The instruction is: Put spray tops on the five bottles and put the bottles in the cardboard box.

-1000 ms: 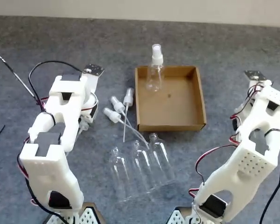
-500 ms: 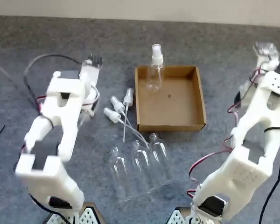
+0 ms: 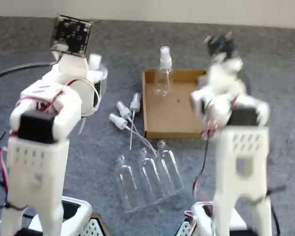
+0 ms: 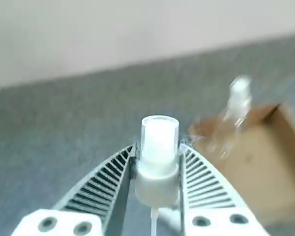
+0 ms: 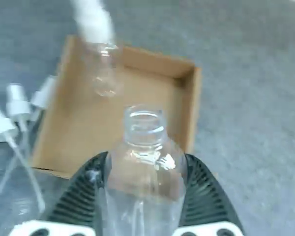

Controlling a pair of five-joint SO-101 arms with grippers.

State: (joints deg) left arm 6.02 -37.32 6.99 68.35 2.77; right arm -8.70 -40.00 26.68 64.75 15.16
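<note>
Plainly, the left wrist view shows the left gripper point(image 4: 157, 151) clamped on a white plastic spray top point(image 4: 159, 132), with the cap end past the fingertips and the thin tube trailing back between them. The right wrist view shows the right gripper point(image 5: 145, 160) clamped on a clear uncapped plastic bottle point(image 5: 143, 147). Its long axis runs along the fingers, and its open neck is aimed at the shallow brown cardboard box point(image 3: 169, 132). The high view adds three clear bottles point(image 3: 147, 174) lying side by side just near of the box, necks pointing far. Three loose white spray tops point(image 3: 122, 114) lie left of it, and a capped bottle point(image 3: 162, 81) stands upright in its far left corner.
</note>
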